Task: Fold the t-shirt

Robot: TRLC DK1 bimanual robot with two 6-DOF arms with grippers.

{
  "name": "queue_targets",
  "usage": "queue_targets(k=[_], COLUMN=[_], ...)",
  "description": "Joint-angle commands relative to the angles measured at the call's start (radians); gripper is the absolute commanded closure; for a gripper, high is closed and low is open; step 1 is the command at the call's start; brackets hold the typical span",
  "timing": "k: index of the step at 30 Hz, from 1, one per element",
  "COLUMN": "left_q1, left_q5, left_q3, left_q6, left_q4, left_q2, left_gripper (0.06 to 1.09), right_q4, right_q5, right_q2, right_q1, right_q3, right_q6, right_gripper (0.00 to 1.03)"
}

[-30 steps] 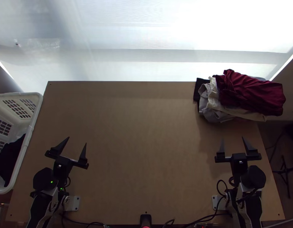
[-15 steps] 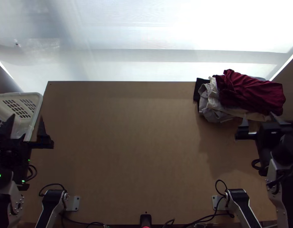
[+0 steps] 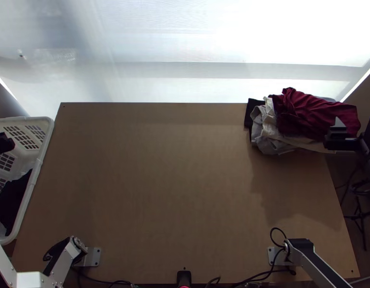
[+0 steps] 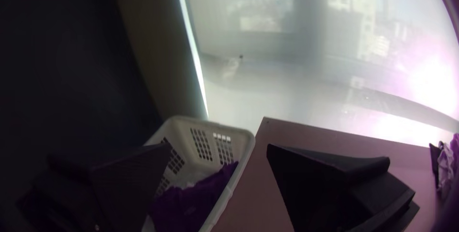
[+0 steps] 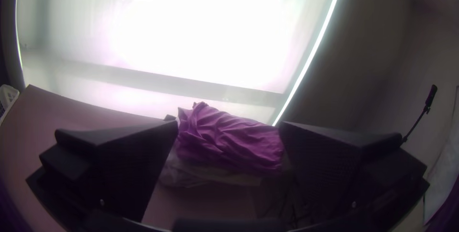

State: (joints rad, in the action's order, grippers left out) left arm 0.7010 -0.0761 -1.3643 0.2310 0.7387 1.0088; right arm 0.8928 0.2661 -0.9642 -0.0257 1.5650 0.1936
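Top view: my left gripper (image 3: 1,143) is over the white basket (image 3: 38,165), my right gripper (image 3: 344,140) by the cloth pile's right end. Both sets of jaws wide apart. Dark cloth (image 3: 14,201) bunched in the basket. Maroon cloth (image 3: 314,115), creased, lies on pale cloths (image 3: 268,139) at the table's (image 3: 161,192) far right corner. Can't tell which is the t-shirt.
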Motion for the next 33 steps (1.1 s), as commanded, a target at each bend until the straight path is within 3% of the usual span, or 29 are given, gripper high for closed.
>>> queue_targets(k=[1,14,22,33], left_q1=[0.175,0.273,0.324,0.364], left_q5=[-0.039,-0.017,-0.001,0.052], left_q3=[-0.137,-0.217,-0.449,-0.510], left_q6=[-0.001,0.214,0.229,0.268], left_q4=[0.153,0.082,0.140,0.116], left_q2=[0.327,0.844,1.168,1.400], left_gripper=[0.11,0.11,0.11,0.11], right_q4=[0.107,0.210,0.259,0.282], right_q5=[0.004,0.010,0.030,0.064], right_q2=[-0.077,-0.171,-0.217,-0.245], right_q1=[0.000,-0.020,-0.045,-0.062], right_q3=[0.135,0.268,0.331,0.360], right_q6=[-0.010,-0.036,-0.051,-0.051], right_gripper=[0.05,0.05,0.05,0.05])
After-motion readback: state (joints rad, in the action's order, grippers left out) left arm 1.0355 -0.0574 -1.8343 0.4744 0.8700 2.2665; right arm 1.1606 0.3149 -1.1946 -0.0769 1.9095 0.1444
